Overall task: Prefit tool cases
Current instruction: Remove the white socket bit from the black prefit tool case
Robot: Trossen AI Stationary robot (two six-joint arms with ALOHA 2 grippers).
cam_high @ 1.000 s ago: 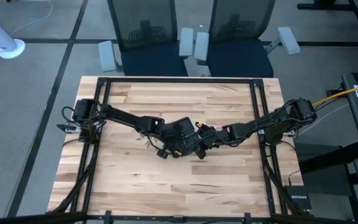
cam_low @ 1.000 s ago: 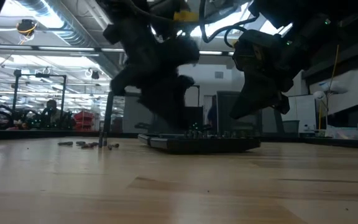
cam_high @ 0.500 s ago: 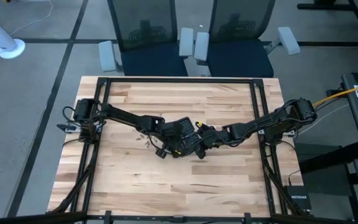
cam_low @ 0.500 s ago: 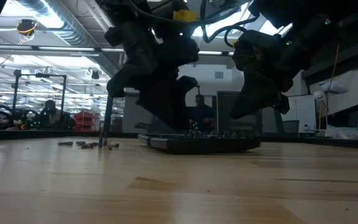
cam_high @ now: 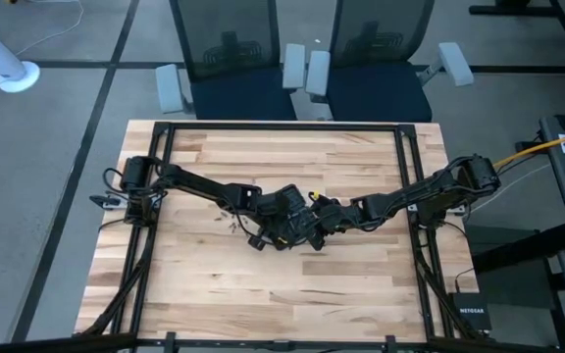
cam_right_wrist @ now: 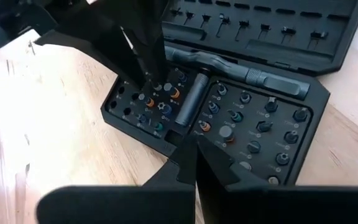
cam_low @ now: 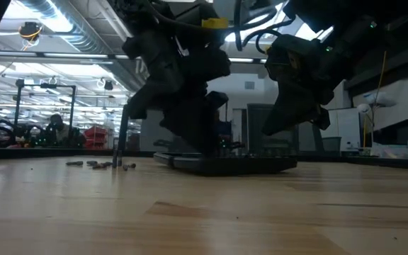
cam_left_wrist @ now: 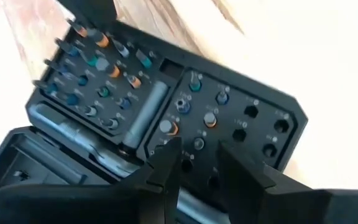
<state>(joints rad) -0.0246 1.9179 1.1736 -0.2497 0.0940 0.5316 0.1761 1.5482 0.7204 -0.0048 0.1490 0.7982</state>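
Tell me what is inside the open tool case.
The tool case holds rows of bit slots, many filled with colour-banded bits, some slots empty, plus a grey driver handle down the middle. The left hand covers a few slots.

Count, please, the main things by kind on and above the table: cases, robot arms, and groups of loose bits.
Open tool case: 1
Robot arms: 2, the left claw and the right claw, both over the case
Group of loose bits on the table: 1
Total: 4
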